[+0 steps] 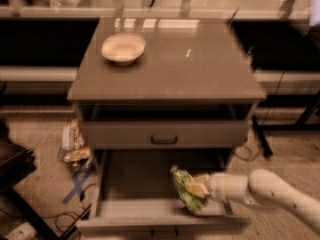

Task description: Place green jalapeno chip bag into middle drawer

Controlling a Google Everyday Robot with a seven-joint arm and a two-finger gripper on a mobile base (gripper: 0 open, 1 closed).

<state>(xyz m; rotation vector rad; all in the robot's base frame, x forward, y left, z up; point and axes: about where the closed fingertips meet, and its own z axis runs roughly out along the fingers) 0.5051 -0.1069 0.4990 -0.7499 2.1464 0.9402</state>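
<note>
While our gripper (196,189) reaches in from the right over the open middle drawer (131,176), we see it pinching the green jalapeno chip bag (183,195) at the drawer's front right corner. A white bowl (123,47) sits on the cabinet top (200,69).

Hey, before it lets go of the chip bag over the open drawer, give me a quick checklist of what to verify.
1. middle drawer pulled open: ok.
2. green jalapeno chip bag held in the tool: ok.
3. Tool positioned over the drawer's front right part: ok.
4. Bag already touching the drawer floor: cannot tell.
5. Drawer floor left of the bag bare: ok.
</note>
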